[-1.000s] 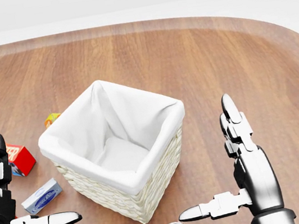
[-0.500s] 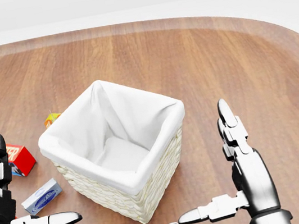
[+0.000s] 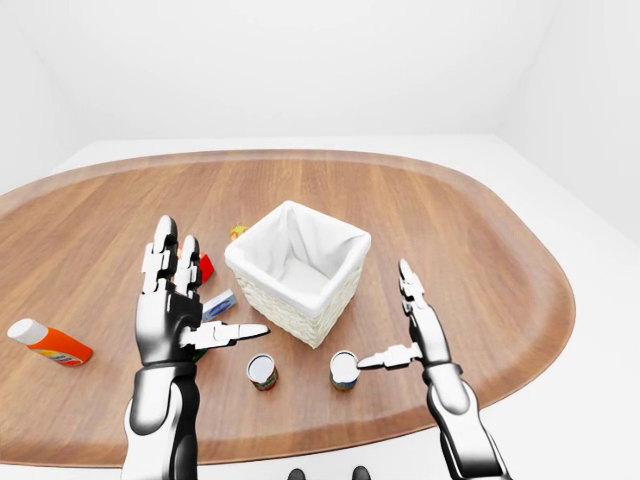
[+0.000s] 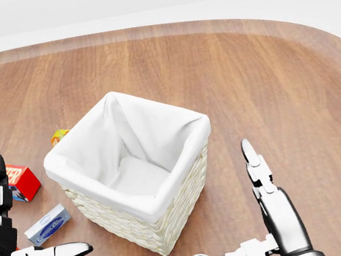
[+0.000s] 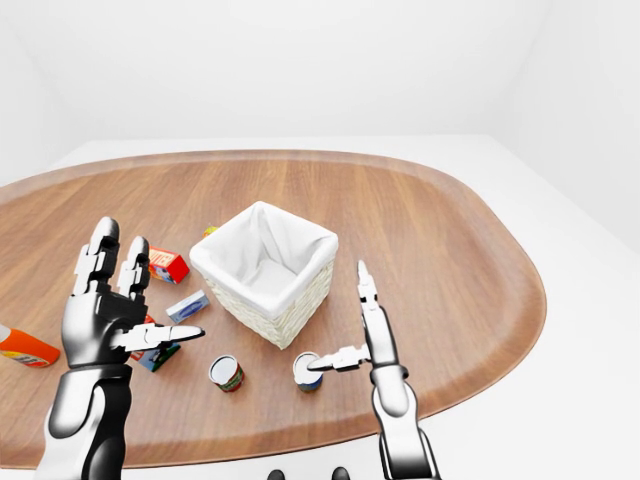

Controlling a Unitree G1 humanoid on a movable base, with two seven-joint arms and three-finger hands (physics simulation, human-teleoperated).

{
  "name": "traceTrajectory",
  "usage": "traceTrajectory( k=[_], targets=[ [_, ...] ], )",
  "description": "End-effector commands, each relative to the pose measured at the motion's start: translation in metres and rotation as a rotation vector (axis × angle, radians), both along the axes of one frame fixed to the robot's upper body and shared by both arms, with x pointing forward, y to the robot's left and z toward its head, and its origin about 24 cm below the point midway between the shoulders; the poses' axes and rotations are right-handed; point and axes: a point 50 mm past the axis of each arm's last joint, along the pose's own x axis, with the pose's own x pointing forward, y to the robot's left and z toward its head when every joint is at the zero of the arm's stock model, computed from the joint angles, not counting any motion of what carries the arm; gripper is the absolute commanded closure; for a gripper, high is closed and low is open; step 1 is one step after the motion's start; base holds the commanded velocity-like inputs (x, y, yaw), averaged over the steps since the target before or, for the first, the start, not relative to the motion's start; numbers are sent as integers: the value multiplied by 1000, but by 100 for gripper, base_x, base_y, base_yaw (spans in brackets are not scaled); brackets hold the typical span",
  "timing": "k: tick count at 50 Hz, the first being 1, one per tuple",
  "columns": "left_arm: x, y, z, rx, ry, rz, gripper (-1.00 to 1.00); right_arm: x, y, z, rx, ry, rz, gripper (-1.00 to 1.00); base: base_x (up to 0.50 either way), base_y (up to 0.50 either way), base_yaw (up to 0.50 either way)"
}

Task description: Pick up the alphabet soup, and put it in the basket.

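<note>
Fingers of the right hand [image 3: 415, 330] are spread wide: 2 point up the view and the thumb reaches left, its tip just above the top of a soup can [image 3: 343, 369]. Whether the thumb touches the lid cannot be told. That can stands upright on the wooden table [image 3: 480, 250], below the lower corner of the basket [image 3: 298, 271] in the left-eye view, near it but apart.

Left hand [image 3: 178, 312] fingers are spread wide too, with nothing between them, the thumb pointing right toward the basket. A 2nd can [image 3: 262, 372], with a red and green label, stands upright to the left of the 1st.

The white-lined wicker basket sits near the middle of the table. To its left lie a red box [image 5: 168, 265], a small blue and white box [image 5: 187, 306] and a small yellow item [image 4: 59, 135]. An orange bottle with a white cap [image 3: 47, 341] lies on its side by the table's left edge.
</note>
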Motion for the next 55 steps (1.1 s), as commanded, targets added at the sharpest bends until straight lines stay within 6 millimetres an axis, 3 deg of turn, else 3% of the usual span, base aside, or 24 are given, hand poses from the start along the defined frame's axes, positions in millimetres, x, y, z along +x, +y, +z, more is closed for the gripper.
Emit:
traceTrajectory(
  k=[1, 36, 55],
  targets=[
    [1, 0, -1, 0, 2, 2, -100, -5, 0, -13, -27, 53, -3, -100, 0, 0, 0],
    [-1, -1, 0, 3, 0, 2, -100, -33, 4, -60, -95, 257, -3, -100, 0, 0, 0],
    [-1, -1, 0, 3, 1, 2, -100, -28, 11, -85, -149, 350, 4, -100, 0, 0, 0]
  ],
)
